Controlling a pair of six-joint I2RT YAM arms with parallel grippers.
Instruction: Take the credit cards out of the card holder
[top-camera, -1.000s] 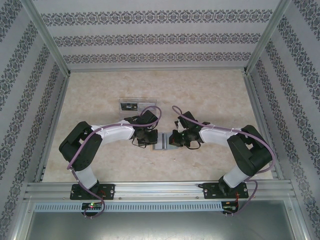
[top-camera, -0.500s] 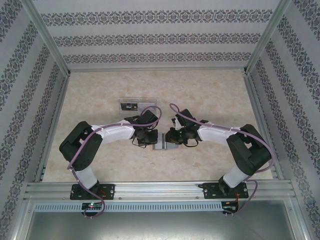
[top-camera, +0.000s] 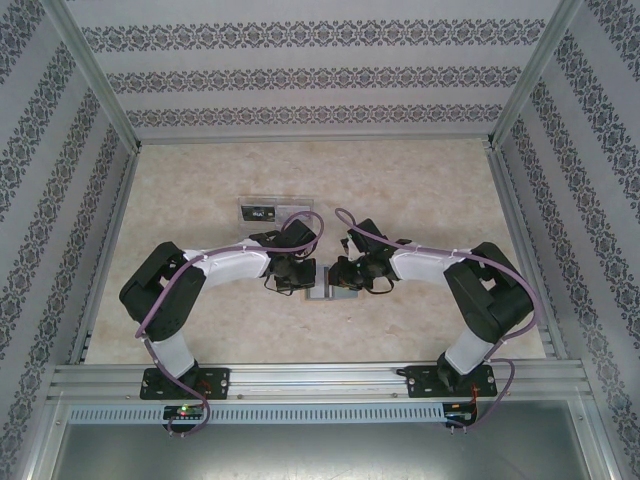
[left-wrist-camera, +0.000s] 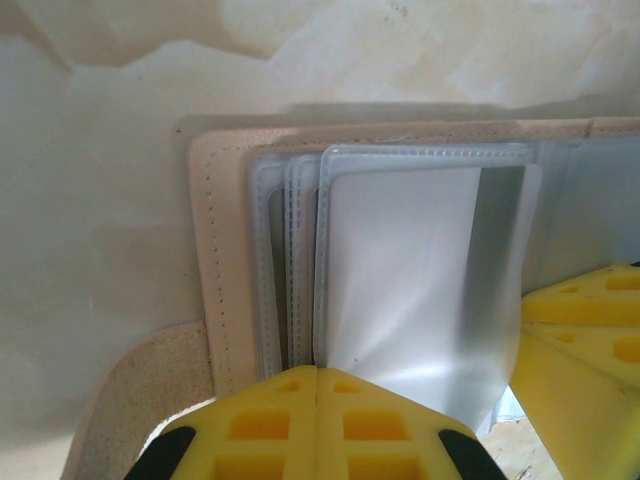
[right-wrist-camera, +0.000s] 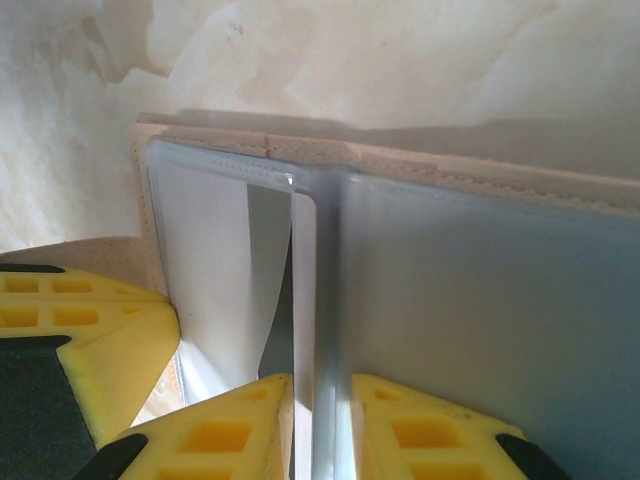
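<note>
The tan card holder (top-camera: 326, 293) lies open mid-worktop, toward the near edge, with a pale grey credit card (left-wrist-camera: 400, 270) in its clear sleeves (left-wrist-camera: 272, 260). The left gripper (left-wrist-camera: 316, 400) is pinched tight on one sleeve's edge. The right gripper (right-wrist-camera: 320, 430) straddles another, jaws narrowly parted, grip unclear.

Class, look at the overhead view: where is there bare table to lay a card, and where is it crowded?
Free: the far table beyond the tray, and its left and right margins. Crowded: the centre, left tool and right tool at the holder.
</note>
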